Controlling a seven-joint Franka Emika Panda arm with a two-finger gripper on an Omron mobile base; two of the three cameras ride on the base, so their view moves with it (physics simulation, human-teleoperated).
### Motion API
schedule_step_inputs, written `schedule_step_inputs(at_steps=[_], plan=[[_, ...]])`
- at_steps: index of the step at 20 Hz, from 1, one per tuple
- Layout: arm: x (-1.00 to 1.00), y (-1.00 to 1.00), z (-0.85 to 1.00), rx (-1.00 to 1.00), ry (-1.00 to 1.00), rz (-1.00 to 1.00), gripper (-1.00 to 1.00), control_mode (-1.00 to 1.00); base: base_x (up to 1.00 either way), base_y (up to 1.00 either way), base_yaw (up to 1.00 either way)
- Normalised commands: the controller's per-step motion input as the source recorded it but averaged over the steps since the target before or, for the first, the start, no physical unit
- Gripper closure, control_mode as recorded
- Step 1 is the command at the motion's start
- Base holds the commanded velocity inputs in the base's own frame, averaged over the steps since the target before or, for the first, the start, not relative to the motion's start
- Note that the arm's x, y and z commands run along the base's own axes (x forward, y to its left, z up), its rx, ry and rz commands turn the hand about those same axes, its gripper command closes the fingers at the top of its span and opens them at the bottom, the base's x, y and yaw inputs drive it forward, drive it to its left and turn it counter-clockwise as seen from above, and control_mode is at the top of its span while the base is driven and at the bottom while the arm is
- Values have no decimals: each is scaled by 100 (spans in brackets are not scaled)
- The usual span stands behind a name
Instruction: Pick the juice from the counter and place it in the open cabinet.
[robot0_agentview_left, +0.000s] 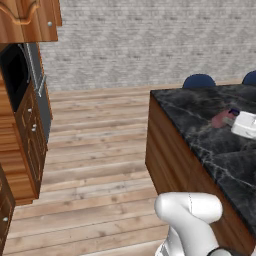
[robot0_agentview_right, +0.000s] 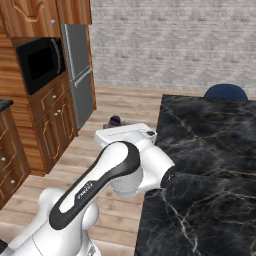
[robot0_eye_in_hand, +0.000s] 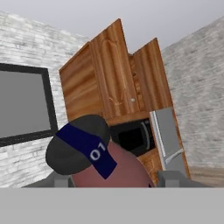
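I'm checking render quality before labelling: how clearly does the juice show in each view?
Left base view: the juice is a small soft reddish blur on the counter. Right base view: just its dark cap peeks above the arm. Hand view: bottle looms close, cap band sharp, shading flat, no glare.

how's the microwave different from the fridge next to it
The microwave is black with a dark glass front; the fridge is plain silver-grey.
The microwave is a short, wide box; the fridge is tall and narrow.
The microwave is set into the wooden cabinetry above knobbed drawers; the fridge runs on down past them.
Both stand along the same wall, under the orange-brown wall cabinet.
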Motion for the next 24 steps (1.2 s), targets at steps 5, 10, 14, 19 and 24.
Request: schedule_step_inputs(at_steps=[5, 10, 14, 19, 24], plan=[[0, 0, 0, 0, 0, 0, 100, 100, -1, 42, 0], [0, 0, 0, 0, 0, 0, 100, 100, 0, 100, -5], [0, 0, 0, 0, 0, 0, 100, 100, 34, 73, -2], [0, 0, 0, 0, 0, 0, 100, 100, 96, 0, -2], [0, 0, 0, 0, 0, 0, 100, 100, 100, -6, -1]])
